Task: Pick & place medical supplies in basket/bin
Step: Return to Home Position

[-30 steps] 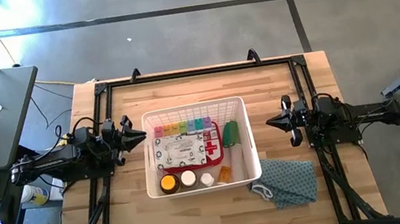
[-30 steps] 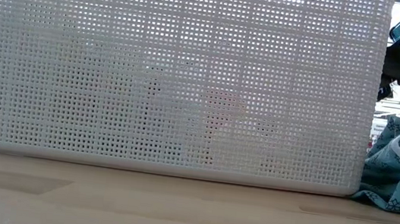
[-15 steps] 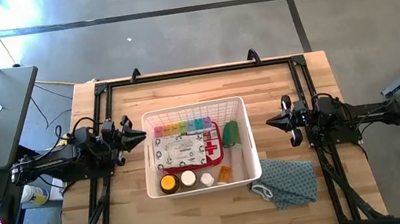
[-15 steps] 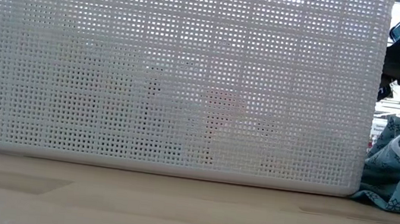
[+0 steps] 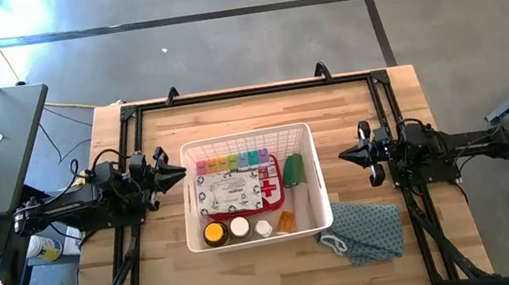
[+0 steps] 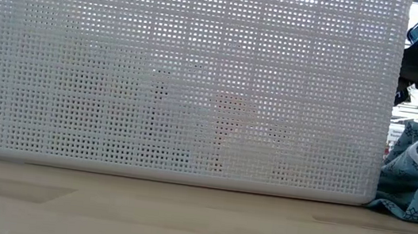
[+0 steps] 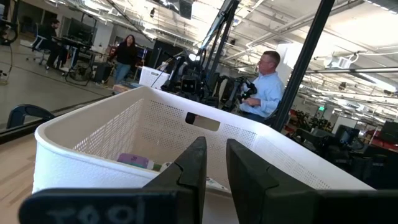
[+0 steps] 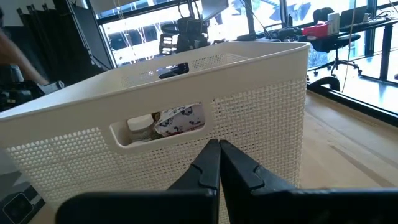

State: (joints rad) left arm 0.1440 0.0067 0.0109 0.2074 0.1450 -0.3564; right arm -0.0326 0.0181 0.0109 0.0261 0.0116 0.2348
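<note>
Nothing moved in last second: dark left gripper (image 5: 178, 172) centre-left, narrowly ajar, empty; dark right gripper (image 5: 346, 156) centre-right, pinched shut, empty; mixed medical supplies (image 5: 237, 194) inside white lattice-mesh plastic basket (image 5: 243, 135) mid-frame, so likely done.

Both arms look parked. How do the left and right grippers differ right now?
The left gripper has its jaws slightly apart; the right gripper has its jaws closed together. The left gripper sits left of the basket, the right gripper right of it. Both are empty and point at the basket.
</note>
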